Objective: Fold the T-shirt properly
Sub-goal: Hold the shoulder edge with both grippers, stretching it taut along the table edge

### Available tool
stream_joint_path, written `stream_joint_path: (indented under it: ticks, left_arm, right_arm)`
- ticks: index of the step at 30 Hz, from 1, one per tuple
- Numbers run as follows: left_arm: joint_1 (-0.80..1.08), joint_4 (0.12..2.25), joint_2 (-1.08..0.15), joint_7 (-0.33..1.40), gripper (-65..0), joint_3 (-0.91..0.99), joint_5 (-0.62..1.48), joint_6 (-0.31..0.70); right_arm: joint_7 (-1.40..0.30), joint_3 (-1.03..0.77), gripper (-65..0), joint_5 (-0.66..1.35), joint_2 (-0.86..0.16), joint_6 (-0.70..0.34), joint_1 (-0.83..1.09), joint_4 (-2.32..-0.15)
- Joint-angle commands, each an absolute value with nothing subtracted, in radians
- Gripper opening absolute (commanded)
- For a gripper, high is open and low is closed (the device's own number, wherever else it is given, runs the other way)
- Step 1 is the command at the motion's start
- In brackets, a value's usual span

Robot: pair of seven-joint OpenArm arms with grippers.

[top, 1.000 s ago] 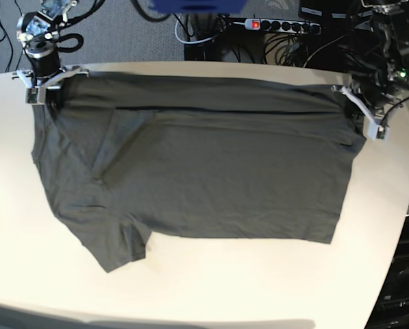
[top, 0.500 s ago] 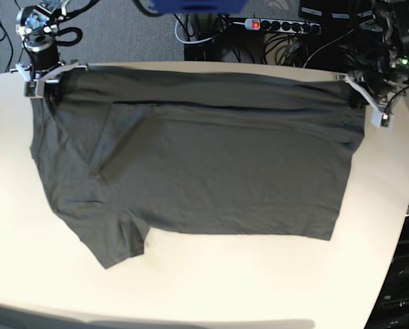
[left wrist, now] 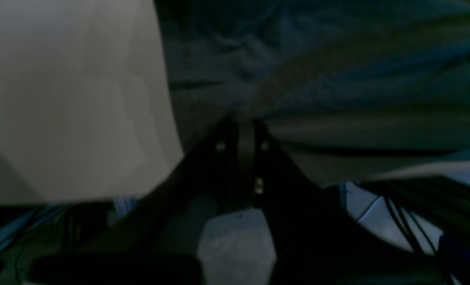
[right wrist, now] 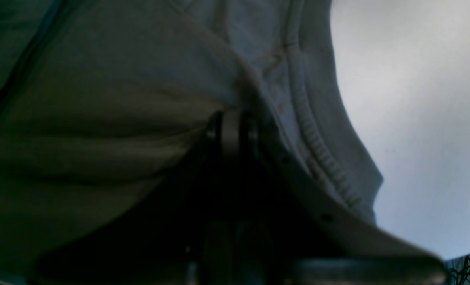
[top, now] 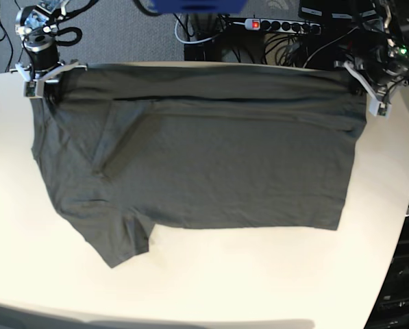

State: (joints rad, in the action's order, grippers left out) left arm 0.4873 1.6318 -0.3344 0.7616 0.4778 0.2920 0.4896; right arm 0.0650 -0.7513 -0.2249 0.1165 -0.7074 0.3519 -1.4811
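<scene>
The T-shirt (top: 197, 154) lies spread across the pale table (top: 259, 281), its far edge pinched at both corners by the right gripper (top: 45, 74) and the left gripper (top: 368, 89). Cables and a power strip (top: 279, 26) lie on the floor beyond.

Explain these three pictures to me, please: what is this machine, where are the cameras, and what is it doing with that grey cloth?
It is a robot with two arms. One camera looks down on a pale table; two more ride on the wrists, hence the dark close-ups. A dark grey T-shirt lies spread out. The left pincer, at that view's right, is shut on one far corner; the right pincer, at its left, is shut on the other, near the ribbed collar. Cables and a power strip lie behind.
</scene>
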Motion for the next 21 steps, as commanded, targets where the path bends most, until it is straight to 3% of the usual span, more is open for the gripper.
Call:
stream_joint_path:
  ticks: [1, 21]
  left_arm:
    - [0.501, 1.629, -0.334, 0.831, -62.4, 0.486, 0.248, 0.481]
    - [0.440, 1.659, -0.335, 0.832, -62.4, 0.535, 0.239, 0.481]
  right_arm:
    - [-0.012, -0.757, -64.3, -0.280, 0.113, -0.698, 0.369, -1.480]
    - [-0.012, -0.756, -64.3, -0.286, 0.113, -0.698, 0.363, -1.477]
